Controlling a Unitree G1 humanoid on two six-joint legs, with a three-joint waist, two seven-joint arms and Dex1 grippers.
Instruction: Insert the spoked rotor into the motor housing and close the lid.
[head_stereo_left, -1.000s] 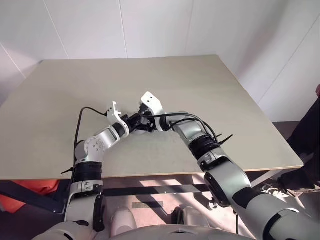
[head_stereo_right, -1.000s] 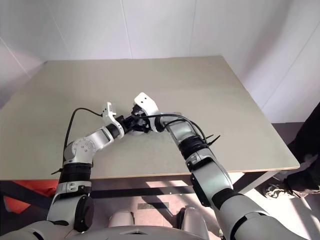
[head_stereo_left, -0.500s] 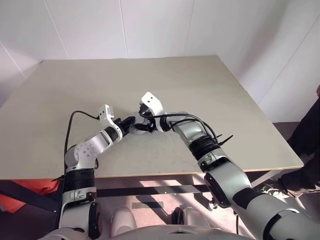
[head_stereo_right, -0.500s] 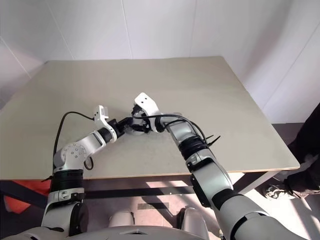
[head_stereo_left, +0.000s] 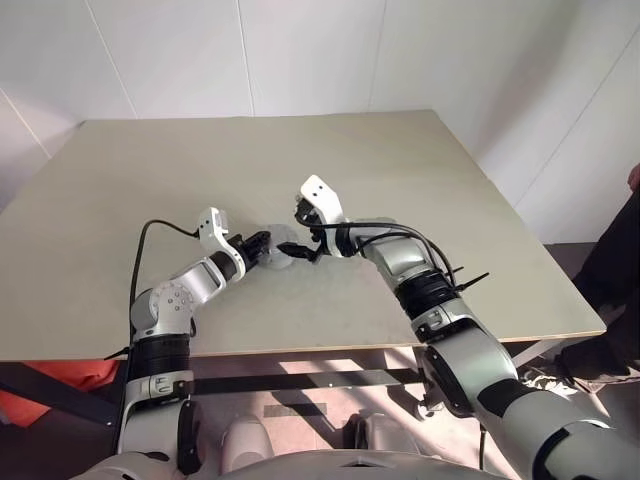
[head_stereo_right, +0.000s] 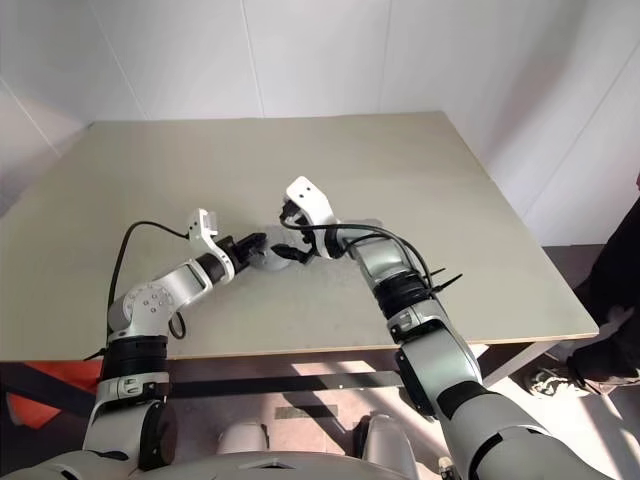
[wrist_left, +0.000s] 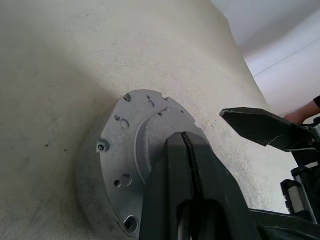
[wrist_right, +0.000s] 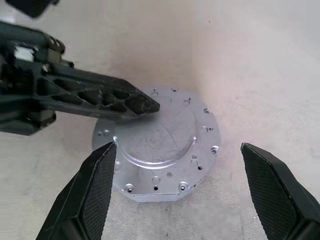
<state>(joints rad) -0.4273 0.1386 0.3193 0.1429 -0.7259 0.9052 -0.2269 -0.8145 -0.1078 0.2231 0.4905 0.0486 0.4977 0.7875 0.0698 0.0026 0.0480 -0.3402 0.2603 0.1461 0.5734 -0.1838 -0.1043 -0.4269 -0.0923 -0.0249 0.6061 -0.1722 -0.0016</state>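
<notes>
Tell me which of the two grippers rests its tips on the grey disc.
The left gripper, fingers shut, tips on the grey disc. The right gripper is open, off it.

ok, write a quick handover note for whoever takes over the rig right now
Left gripper: shut, tips resting on the lid.
Right gripper: open wide, above the lid, holding nothing.
Lid sits on the motor housing; rotor is hidden beneath it, if there.
Done: lid looks in place.
Left: check that it is seated, then pull both arms clear.
</notes>
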